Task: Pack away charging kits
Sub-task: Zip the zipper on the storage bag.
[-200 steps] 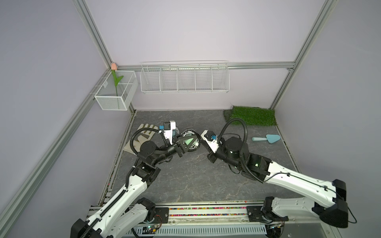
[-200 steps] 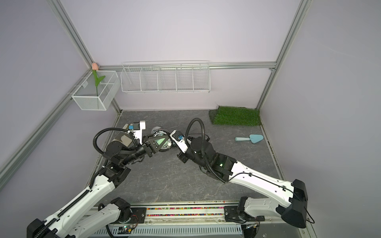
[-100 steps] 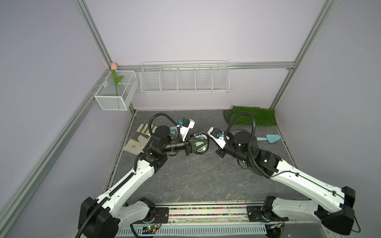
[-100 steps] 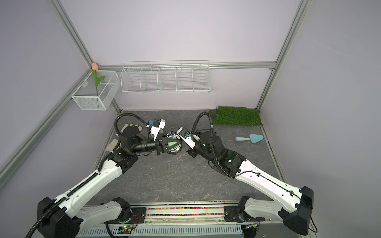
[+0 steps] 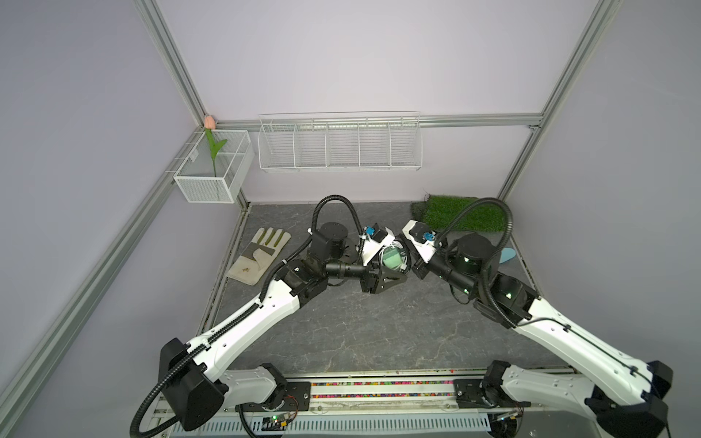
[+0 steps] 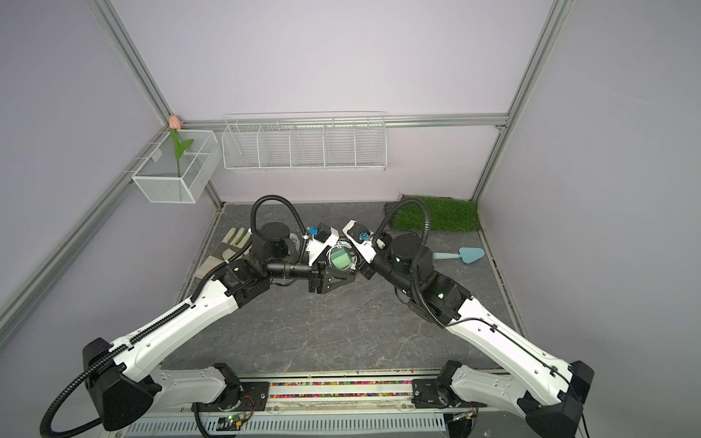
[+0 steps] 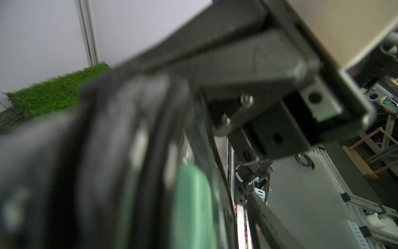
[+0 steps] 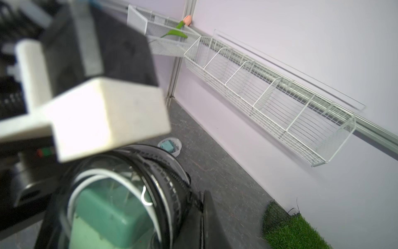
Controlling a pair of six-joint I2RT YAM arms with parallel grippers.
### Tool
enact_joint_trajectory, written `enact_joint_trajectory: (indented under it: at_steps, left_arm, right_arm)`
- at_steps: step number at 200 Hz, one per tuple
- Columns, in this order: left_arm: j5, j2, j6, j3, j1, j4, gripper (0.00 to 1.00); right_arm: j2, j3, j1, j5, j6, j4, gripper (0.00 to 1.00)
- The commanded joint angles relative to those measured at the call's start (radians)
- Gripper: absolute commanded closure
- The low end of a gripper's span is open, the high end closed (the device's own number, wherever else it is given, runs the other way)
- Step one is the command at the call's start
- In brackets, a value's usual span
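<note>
mint square charger block [image 8: 112,213] and coiled white cable [image 8: 103,172] sit inside the round clear-lidded, black zip-rimmed case [image 8: 170,183]; right gripper [image 5: 411,264] pinched shut at its rim, left gripper [image 5: 385,278] at least partway open, exact width can't tell.

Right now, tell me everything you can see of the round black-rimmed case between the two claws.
The round case is a shallow disc: black zippered fabric rim, clear lid. Inside show a mint-green charger block and a coiled white cable. It appears raised off the table, lid facing the top cameras. The right claw is shut at its rim, apparently pinching it; the left claw is close beside it, contact unclear.
</note>
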Motion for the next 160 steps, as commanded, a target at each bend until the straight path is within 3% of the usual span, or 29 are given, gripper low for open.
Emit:
enact_joint_trajectory:
  at_steps: [1, 23, 47, 61, 95, 138, 151, 160]
  left_arm:
    - [0.023, 0.016, -0.007, -0.012, -0.002, 0.035, 0.34]
    - [-0.011, -0.013, -0.098, -0.056, 0.003, 0.18, 0.31]
    - [-0.018, -0.095, -0.211, -0.146, 0.02, 0.394, 0.2]
    - [-0.084, -0.135, -0.266, -0.196, 0.023, 0.504, 0.16]
    - [-0.198, -0.168, -0.35, -0.285, 0.023, 0.739, 0.13]
    - [-0.24, -0.12, -0.418, -0.276, 0.023, 0.855, 0.16]
    - [-0.246, -0.113, -0.43, -0.273, 0.024, 0.876, 0.24]
    - [-0.243, -0.108, -0.438, -0.265, 0.024, 0.878, 0.5]
  right_arm:
    - [-0.053, -0.044, -0.002, -0.007, 0.14, 0.214, 0.94]
    - [-0.05, -0.067, 0.003, -0.001, 0.21, 0.246, 0.93]
    - [-0.042, -0.083, 0.004, 0.085, 0.248, 0.273, 0.94]
    - [-0.044, -0.094, 0.005, 0.1, 0.286, 0.293, 0.93]
    - [-0.047, -0.121, 0.038, 0.13, 0.398, 0.344, 0.93]
    - [-0.01, -0.114, 0.137, 0.205, 0.381, 0.368, 0.93]
    - [0.003, -0.102, 0.149, 0.229, 0.374, 0.359, 0.93]
    - [0.003, -0.103, 0.153, 0.234, 0.371, 0.363, 0.93]
